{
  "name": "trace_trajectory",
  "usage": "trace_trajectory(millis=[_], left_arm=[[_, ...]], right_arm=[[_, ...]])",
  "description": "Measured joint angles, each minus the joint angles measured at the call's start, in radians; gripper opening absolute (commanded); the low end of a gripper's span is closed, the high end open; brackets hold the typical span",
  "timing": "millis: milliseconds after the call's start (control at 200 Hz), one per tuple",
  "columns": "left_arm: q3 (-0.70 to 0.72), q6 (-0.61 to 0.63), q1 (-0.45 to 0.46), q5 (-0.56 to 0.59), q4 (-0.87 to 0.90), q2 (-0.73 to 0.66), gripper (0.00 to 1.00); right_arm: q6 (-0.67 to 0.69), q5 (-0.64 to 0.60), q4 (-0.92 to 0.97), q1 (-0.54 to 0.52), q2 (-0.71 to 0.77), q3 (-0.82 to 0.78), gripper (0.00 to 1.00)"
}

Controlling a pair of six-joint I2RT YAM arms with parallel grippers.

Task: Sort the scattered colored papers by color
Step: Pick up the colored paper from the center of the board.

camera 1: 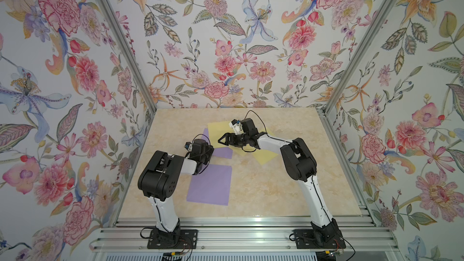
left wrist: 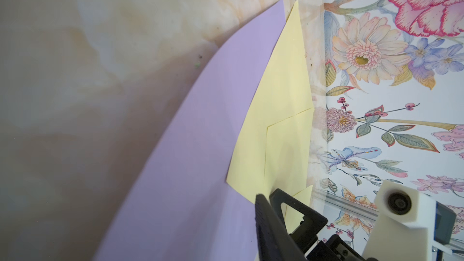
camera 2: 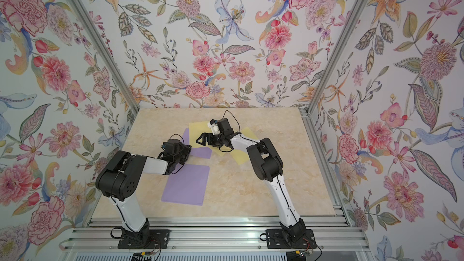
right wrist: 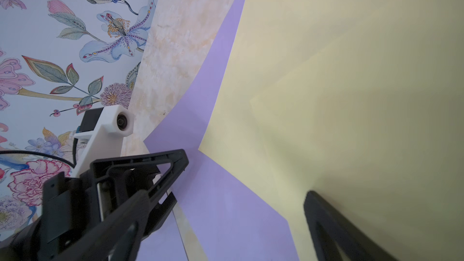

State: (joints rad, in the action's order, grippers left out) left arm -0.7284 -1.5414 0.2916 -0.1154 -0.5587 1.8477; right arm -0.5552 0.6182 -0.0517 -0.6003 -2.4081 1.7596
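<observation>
The papers are thin, matte, plain rectangles with crisp straight edges, lying on a glossy beige marbled table. A large lavender sheet lies flat and alone toward the front left. Behind it, across a strip of bare table, a second lavender sheet lies partly under a pale yellow sheet in the middle of the table. Another yellow sheet overlaps that one and sticks out beneath the right arm.

The left gripper is black plastic with triangular, open-framed fingers and sits at the left edge of the second lavender sheet. In the right wrist view its fingers stand narrow with a gap between them. Whether they pinch the paper cannot be told. The right gripper is over the near corner of the pale yellow sheet, with its jaws spread wide and nothing between them. Each wrist carries a white plastic camera mount. The walls are covered in floral wallpaper framed by ribbed aluminium rails.
</observation>
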Motion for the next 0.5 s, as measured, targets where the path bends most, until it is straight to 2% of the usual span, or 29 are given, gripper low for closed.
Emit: trace_trajectory(millis=[140,200,315,375,500], left_arm=[[0.027,0.018,-0.008,0.0,0.008,-0.015,0.21],[0.028,0.021,-0.011,-0.003,0.013,-0.014,0.12],[0.02,0.031,-0.017,-0.008,0.015,0.001,0.07],[0.01,0.032,-0.017,-0.008,0.016,0.011,0.0],[-0.006,0.038,-0.018,-0.008,0.023,0.019,0.0]], right_arm=[[-0.003,0.0,-0.003,0.0,0.0,-0.001,1.0],[-0.003,0.0,-0.003,0.0,0.0,-0.001,1.0],[-0.003,0.0,-0.005,0.0,0.0,-0.003,1.0],[-0.003,0.0,-0.01,0.0,0.002,-0.007,1.0],[-0.003,-0.001,-0.014,-0.001,0.004,-0.01,1.0]])
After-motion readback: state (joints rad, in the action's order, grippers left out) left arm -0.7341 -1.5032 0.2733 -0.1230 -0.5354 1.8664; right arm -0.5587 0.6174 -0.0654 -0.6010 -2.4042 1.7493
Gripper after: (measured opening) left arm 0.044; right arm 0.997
